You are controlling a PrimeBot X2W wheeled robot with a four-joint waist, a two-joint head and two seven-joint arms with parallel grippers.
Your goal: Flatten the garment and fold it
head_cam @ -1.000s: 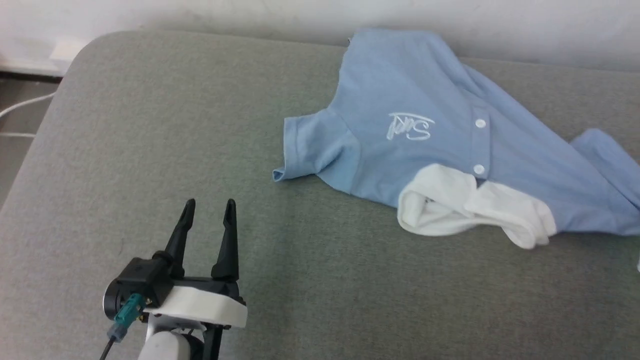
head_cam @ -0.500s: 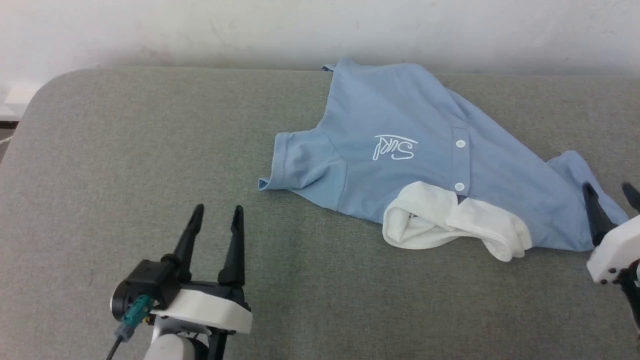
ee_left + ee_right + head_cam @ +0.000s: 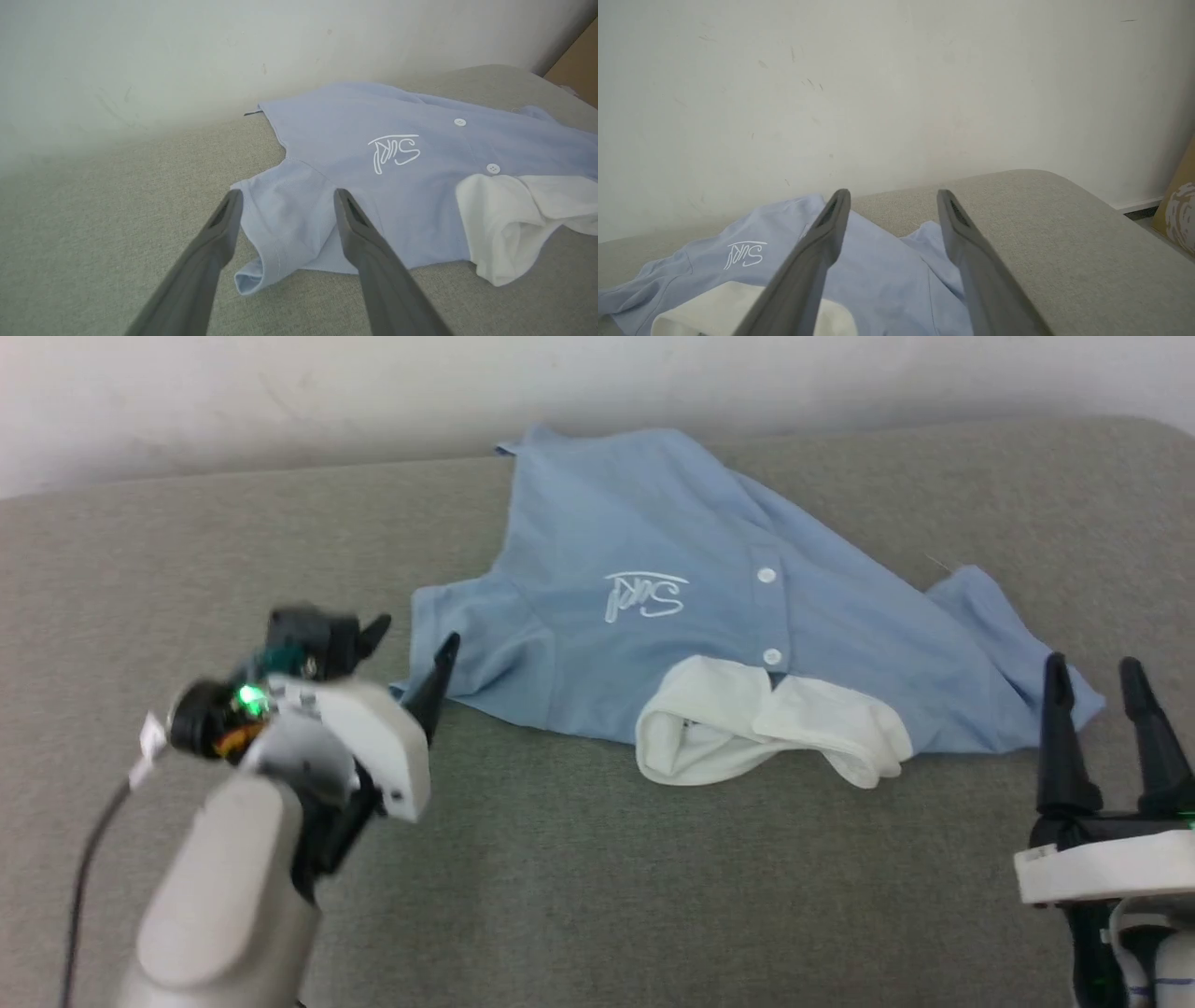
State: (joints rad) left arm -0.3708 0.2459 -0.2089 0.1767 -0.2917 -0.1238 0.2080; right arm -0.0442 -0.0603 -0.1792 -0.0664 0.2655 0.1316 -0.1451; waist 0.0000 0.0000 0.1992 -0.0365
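The left pincer (image 3: 417,633) stands wide and empty, its tips just short of the left sleeve (image 3: 467,630) of the shirt (image 3: 644,532); the left wrist view frames that sleeve between the two fingers. The shirt lies rumpled on the grey cushion (image 3: 597,896), hem toward the wall and white collar (image 3: 747,728) toward the robot, so its sleeve-to-sleeve line runs left to right. The right sleeve (image 3: 999,635) lies just ahead and left of the right pincer (image 3: 1092,663), also wide and empty. Each arm looks nearest its own sleeve, the left closer.
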